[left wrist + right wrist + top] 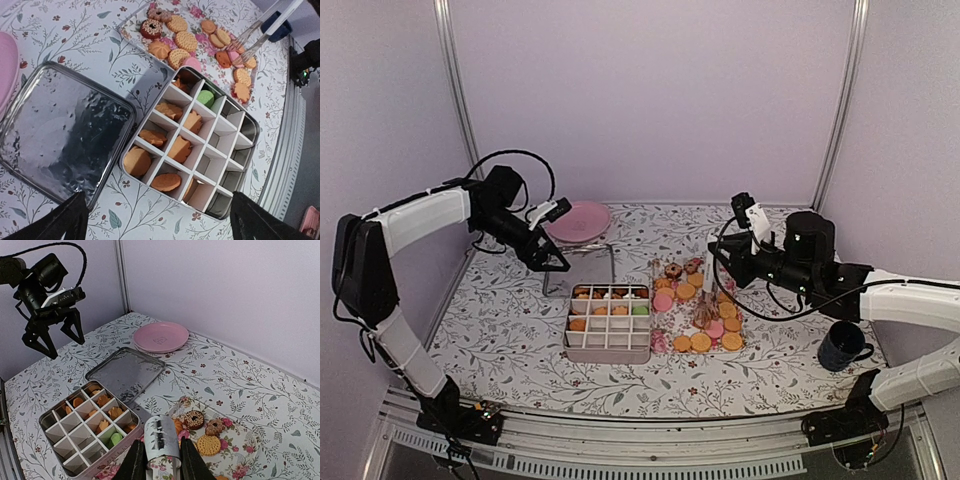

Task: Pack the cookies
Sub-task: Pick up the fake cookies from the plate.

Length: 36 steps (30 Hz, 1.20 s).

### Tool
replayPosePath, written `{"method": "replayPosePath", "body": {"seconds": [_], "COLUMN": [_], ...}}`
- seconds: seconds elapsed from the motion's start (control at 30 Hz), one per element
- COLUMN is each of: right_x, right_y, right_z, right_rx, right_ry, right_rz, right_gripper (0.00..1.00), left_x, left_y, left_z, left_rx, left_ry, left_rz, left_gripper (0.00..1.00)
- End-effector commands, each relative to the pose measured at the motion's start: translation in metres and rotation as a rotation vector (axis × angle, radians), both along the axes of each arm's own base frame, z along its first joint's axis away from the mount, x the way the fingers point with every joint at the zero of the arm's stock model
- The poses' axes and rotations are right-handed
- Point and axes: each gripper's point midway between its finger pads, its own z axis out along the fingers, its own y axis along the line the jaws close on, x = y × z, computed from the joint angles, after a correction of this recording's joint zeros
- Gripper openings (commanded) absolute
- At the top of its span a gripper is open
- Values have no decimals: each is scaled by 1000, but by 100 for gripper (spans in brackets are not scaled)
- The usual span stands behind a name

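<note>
The left arm (pixel 420 215) is bent up high, and the left gripper (pixel 54 339) hangs in the air with its fingers spread wide. The right arm (pixel 910 298) reaches in, and the right gripper (pixel 161 462) pinches silver tongs (pixel 161 437), pointing down.

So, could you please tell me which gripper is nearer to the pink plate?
Left. The left gripper, open, hovers just beside the pink plate, at its left edge. The right gripper, holding tongs, is farther off, above the loose cookies.
</note>
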Motion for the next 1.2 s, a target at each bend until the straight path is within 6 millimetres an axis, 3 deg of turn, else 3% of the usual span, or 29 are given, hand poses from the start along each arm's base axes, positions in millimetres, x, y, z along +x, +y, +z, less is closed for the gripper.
{"method": "replayPosePath", "body": {"seconds": [0.0, 0.27, 0.47, 0.9, 1.17], "right_x": [2, 8, 1, -16, -17], "right_y": [-7, -5, -11, -25, -19], "right_z": [16, 15, 6, -3, -28], "right_rx": [65, 67, 34, 20, -10], "right_ry": [-49, -77, -62, -18, 40], "right_rz": [-42, -58, -47, -36, -17], "right_gripper": [14, 17, 24, 26, 26], "left_x": [-3, -1, 0, 3, 3], "left_y": [-1, 1, 3, 4, 6], "left_z": [-8, -3, -2, 1, 1], "left_rx": [0, 19, 32, 37, 48], "left_ry": [19, -5, -14, -16, -25], "left_rz": [-8, 5, 7, 15, 21], "left_gripper": [99, 99, 99, 99, 99]}}
